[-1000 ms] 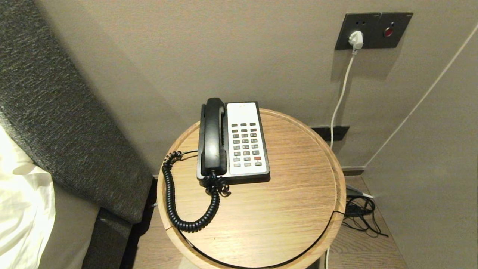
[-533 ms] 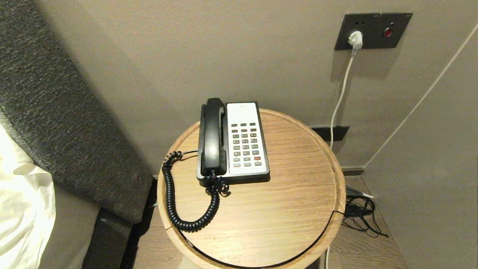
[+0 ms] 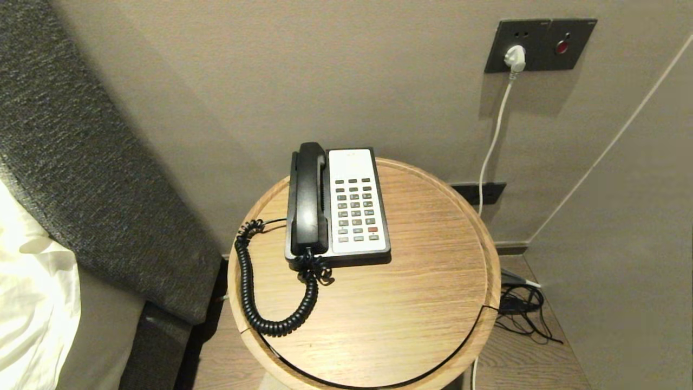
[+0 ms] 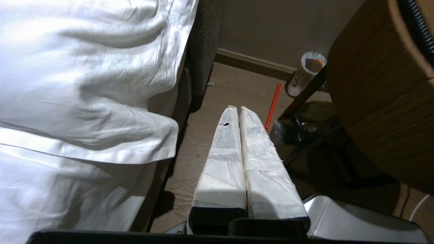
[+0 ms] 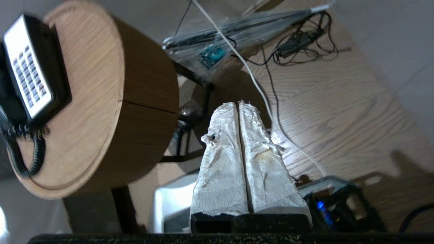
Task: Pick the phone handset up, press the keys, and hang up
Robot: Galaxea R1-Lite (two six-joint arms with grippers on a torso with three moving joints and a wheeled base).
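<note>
— How do the grippers look?
— The left gripper (image 4: 239,109) has its white-wrapped fingers pressed together, holding nothing.
— And the other?
— The right gripper (image 5: 238,104) is likewise closed and empty.

I see a round wooden side table (image 3: 411,303) at centre. A white plug (image 3: 515,57) sits in the wall socket (image 3: 541,43) at two o'clock. White bedding (image 3: 32,303) lies at eight o'clock.

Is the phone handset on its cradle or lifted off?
On the cradle: the phone handset lies along the phone base, left of the keys.
</note>
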